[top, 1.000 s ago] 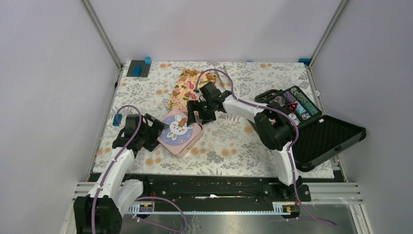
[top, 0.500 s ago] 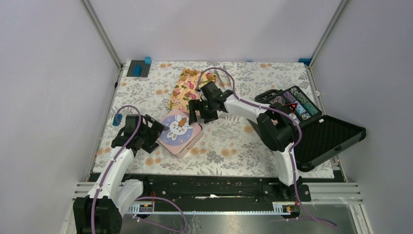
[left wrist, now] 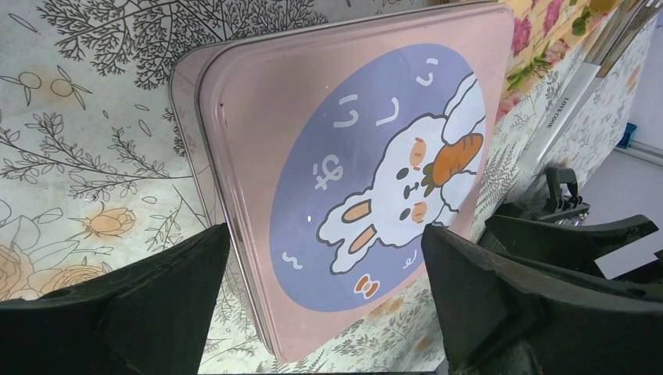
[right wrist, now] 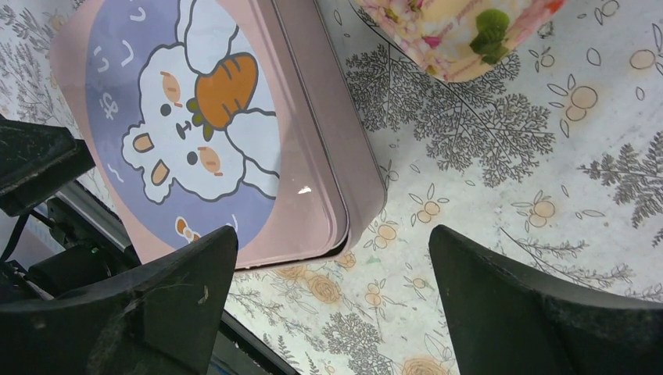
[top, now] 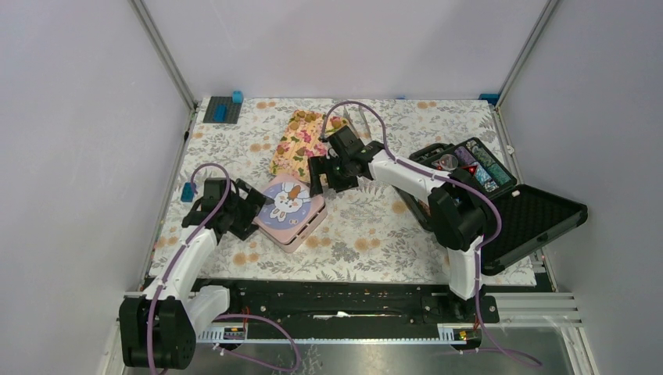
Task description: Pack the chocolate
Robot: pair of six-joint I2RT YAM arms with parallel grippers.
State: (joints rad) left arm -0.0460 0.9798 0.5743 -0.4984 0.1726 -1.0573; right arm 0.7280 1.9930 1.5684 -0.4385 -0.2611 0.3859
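While the square pink rabbit-lidded metal tin [top: 291, 209] lies ajar on the desk [top: 375, 226], the left gripper [top: 252, 207] gapes at its near-left edge, the right gripper [top: 319, 181] gapes far-right.

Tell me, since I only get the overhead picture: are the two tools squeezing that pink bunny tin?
Observer: No. The left arm's camera shows the left tool wide open, with the tin showing in the gap.
Operator: And the other one?
Observer: The right arm's camera shows the right tool wide open too, with a corner of the tin in the gap.
Operator: Is the tin closed?
Observer: No. Up close, the lid stands off the tin along one edge that shows.
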